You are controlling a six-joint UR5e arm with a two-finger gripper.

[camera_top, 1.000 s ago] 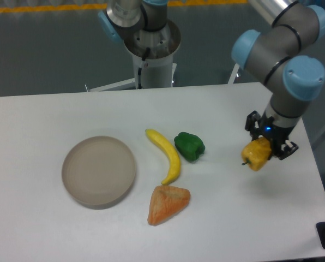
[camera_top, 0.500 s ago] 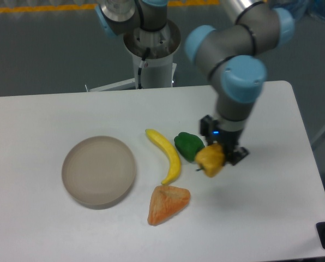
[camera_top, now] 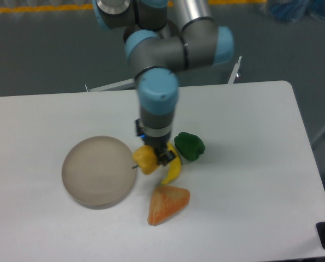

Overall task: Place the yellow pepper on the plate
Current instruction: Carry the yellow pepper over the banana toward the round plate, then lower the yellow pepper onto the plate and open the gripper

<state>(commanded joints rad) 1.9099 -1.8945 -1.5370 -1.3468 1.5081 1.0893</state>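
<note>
One hazard stands out: the gripper point(camera_top: 151, 157), pinching the yellow pepper point(camera_top: 144, 161), hangs just beside the plate point(camera_top: 80, 188) rim, above the banana point(camera_top: 174, 170). Releasing here would likely drop it onto the rim or the table point(camera_top: 250, 164).

The tool point(camera_top: 153, 155) carried the yellow pepper point(camera_top: 144, 160) leftward to the plate's point(camera_top: 97, 172) edge.
</note>
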